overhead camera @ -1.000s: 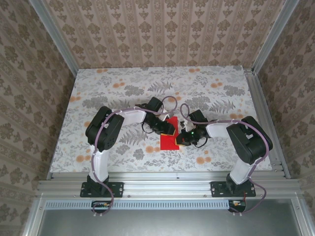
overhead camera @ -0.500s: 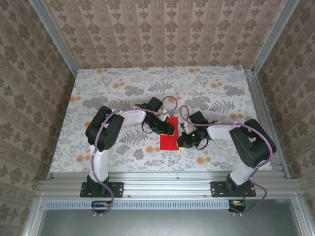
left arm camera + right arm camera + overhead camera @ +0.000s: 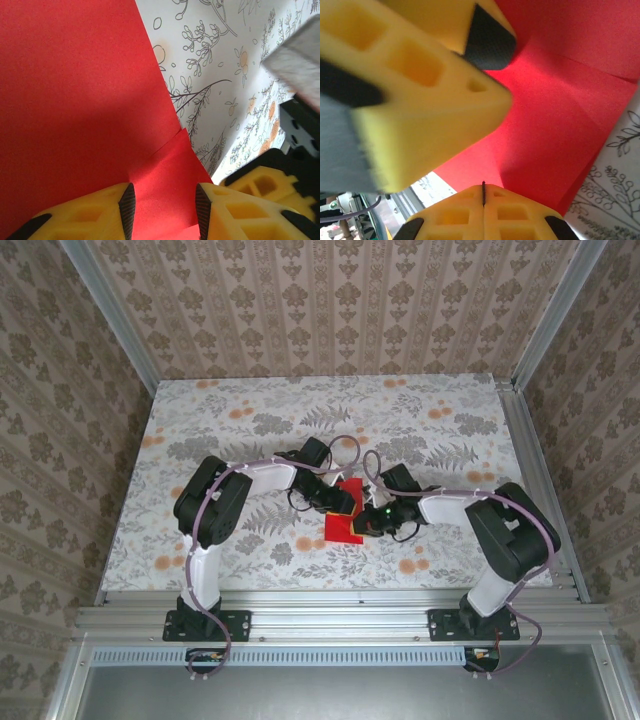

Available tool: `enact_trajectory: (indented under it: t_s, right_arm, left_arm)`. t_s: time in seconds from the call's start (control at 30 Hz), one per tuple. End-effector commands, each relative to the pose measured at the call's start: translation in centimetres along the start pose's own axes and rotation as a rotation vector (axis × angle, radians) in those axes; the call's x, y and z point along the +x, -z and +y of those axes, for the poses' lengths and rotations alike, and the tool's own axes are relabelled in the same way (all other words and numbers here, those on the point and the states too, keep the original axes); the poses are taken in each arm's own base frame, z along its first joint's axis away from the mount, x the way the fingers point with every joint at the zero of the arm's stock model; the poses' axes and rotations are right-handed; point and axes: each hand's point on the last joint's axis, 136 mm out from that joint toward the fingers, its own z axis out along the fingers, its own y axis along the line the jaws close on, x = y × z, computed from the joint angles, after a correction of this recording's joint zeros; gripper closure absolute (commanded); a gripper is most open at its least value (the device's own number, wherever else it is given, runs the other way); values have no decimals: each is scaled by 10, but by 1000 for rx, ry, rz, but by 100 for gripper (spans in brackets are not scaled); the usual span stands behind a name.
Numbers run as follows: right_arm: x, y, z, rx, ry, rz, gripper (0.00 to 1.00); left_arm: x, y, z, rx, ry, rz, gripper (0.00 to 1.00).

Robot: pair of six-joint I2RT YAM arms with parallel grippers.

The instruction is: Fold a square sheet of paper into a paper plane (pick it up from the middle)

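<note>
We see bright red paper (image 3: 342,527), yellow fingers (image 3: 75,215) with black pads (image 3: 128,205), and a grey-and-orange floral table (image 3: 250,410).

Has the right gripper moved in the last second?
Yes: the right gripper has edged up a little, over the red sheet of paper.

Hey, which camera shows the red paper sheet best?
The left wrist view: the red paper sheet is large and sharp, a folded flap between the fingers. The right wrist view shows its creases, partly behind a yellow finger. In the top view it is small, between the left gripper and right gripper.
</note>
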Motion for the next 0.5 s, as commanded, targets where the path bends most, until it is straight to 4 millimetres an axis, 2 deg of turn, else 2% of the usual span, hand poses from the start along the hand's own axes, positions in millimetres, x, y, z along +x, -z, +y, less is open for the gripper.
enact_trajectory:
  t_s: [0.0,0.17,0.47]
  right_arm:
    - [6,-7,-7,17,-3,42,100]
    - [24,-8,-29,93,-20,86,100]
    - [60,2,-55,192,-69,135,100]
  left_arm:
    - [38,-12,63,-175,123,114,59]
    - [37,-10,64,-177,121,113,59]
    - [35,-6,65,-172,128,104,59]
